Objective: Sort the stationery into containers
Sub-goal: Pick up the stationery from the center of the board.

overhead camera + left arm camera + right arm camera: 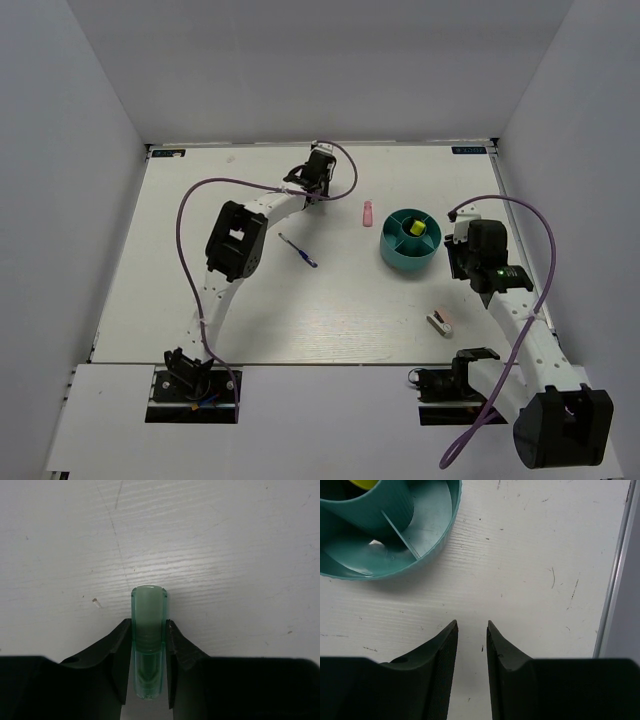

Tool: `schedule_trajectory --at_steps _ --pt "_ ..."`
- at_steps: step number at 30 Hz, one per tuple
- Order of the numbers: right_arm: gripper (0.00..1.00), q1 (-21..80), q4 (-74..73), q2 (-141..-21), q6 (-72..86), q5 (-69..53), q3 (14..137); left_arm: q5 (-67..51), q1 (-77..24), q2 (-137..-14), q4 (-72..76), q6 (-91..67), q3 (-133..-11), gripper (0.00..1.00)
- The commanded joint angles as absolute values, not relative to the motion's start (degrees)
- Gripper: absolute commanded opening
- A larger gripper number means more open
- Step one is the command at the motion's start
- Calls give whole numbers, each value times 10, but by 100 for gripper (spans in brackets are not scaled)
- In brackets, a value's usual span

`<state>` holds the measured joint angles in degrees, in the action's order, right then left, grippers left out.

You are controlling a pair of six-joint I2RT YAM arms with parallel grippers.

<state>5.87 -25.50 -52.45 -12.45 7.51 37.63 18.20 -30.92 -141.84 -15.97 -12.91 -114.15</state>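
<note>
Early-to-mid stage, judging by layout.

Done: yellow-topped highlighter [415, 228] standing inside teal organiser [395, 255], in the centre compartment as far as visible.

Not yet sorted, all flat on table [250, 320]:
- pink marker [368, 214], just left of organiser
- thin blue pen [297, 250], further left of organiser
- pink-white block [440, 321], near side of organiser, slightly right

In hand: mint green marker [148, 605], well off to the far left of organiser, beyond the pink marker. Hidden under the arm in the top view. Grip: left gripper [148, 624] clenched on it, one jaw tight against each side of the barrel. Cannot tell whether it is clear of the table.

Orientation:
- mint green marker: long axis in line with the jaws, rounded end sticking out past the tips, other end back toward the wrist
- pink marker: long axis far-to-near, running alongside organiser rather than pointing at it
- thin blue pen: diagonal, near end angled toward organiser

Other side: right gripper [471, 625] just right of organiser, released, narrow gap, nothing in it.

Remaining, by estimate: drop mint green marker into organiser, then pink marker, thin blue pen and pink-white block.
</note>
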Motion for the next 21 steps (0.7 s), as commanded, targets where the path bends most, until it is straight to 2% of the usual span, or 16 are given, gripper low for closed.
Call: schedule_trajectory --at_steps 1,6,12,16,21 --pt "34 59 -244 -512 -127 73 389 162 -308 -1353 -193 -143 -1101 5" --pt "34 58 -242 -510 -127 66 387 82 -332 -1253 -195 -162 -1054 2" --pt "35 59 -241 -504 -125 59 386 1 -376 -1097 -117 -208 -905 1" --pt "35 59 -242 -497 -123 54 384 -66 -383 -1058 -70 -290 -836 1" --pt "35 57 -243 -495 -124 52 384 -149 -401 -1063 -55 -362 -848 1"
